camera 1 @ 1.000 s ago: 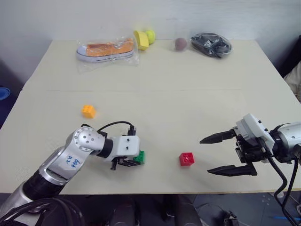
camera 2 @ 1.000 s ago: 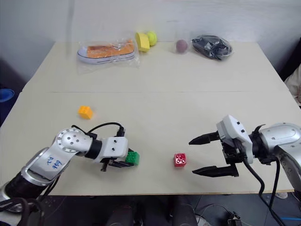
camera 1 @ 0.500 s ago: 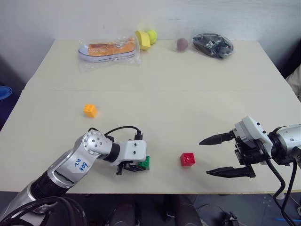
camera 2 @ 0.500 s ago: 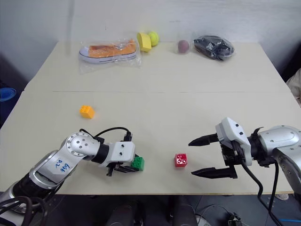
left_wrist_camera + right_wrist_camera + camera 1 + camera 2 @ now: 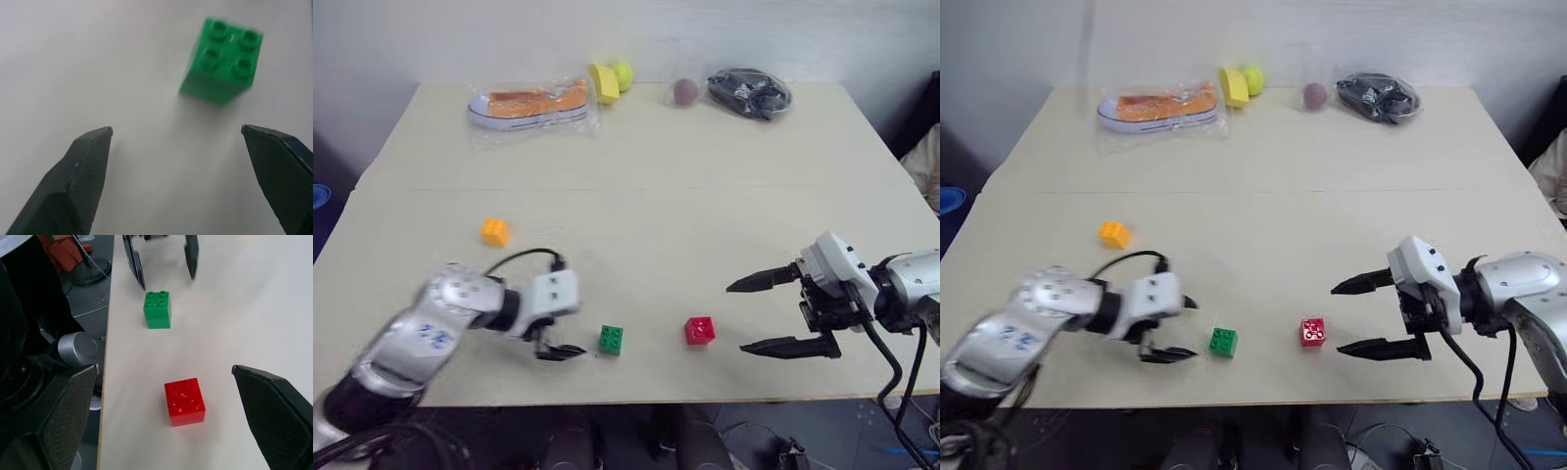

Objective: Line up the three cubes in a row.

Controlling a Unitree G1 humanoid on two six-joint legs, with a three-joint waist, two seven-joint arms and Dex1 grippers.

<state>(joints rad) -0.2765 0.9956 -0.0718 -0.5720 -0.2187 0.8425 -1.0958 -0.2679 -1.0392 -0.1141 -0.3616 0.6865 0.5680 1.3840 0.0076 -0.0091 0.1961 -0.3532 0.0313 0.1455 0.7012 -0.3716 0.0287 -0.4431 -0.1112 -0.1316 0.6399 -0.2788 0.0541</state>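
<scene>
Nearby, the green cube sat free on the desk just ahead of the left tool, whose fingers stood spread and empty. Beside it lay the red cube, with the right tool wide open and holding nothing. Farther back and left rested the orange-yellow cube. Along the far edge, a clear bag held a shoe, and another bag held dark items.
</scene>
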